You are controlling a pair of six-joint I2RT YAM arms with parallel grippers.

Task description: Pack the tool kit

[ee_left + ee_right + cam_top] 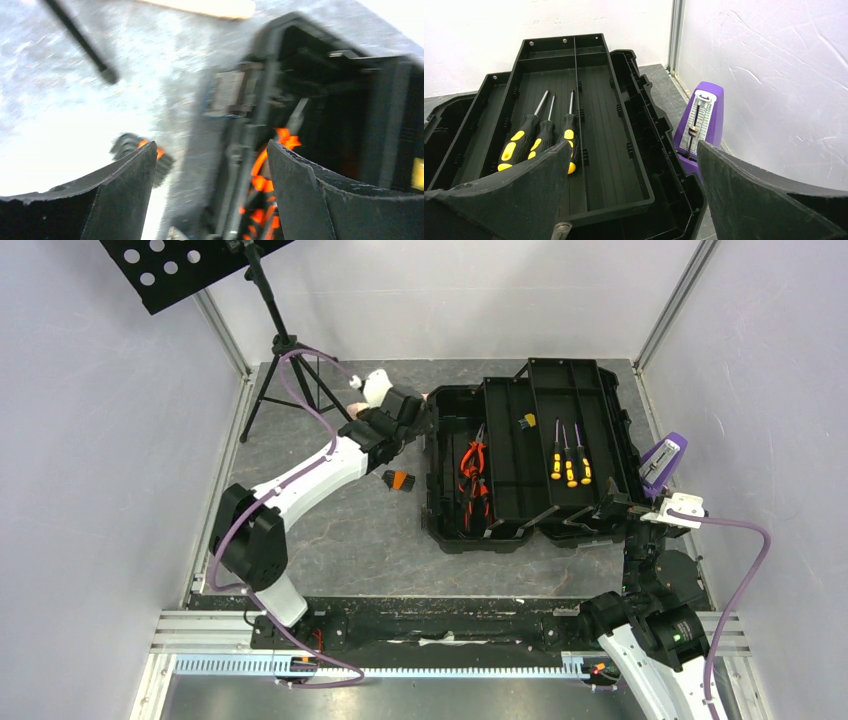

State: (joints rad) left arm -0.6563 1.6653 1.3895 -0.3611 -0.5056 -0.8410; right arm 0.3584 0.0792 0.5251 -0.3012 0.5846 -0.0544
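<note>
The black toolbox (500, 540) lay open on the right half of the desk (340, 540), with its lid thrown back towards the right. Orange-handled pliers (473, 475) rested in the left trough. Three yellow-and-black screwdrivers (570, 462) lay side by side in the long tray to the right, tips pointing far.

A small orange-and-black piece (398, 480) sat on the desk just left of the box, apart from its wall. It looked like one of the last loose items.

The left gripper (425, 418) hung over the far-left corner of the box. In the blurred left wrist view its fingers (125, 180) stood wide apart with nothing between them. The right gripper (625, 505) waited at the near-right corner beside a purple metronome-like object (663, 460), its fingers spread fully and also empty.

The small piece was probably light and hard. A pinch across its narrow sides would likely serve, with the fingers coming straight down so it did not skid on the smooth desk.

The pliers would be heavier, and were best taken across both rubbery handles. The screwdrivers would roll, so the grip belonged on the fat handle rather than the slick shaft.

The box itself seemed stiff and bulky. Its lid would be better pushed over from the outer edge than pinched.
</note>
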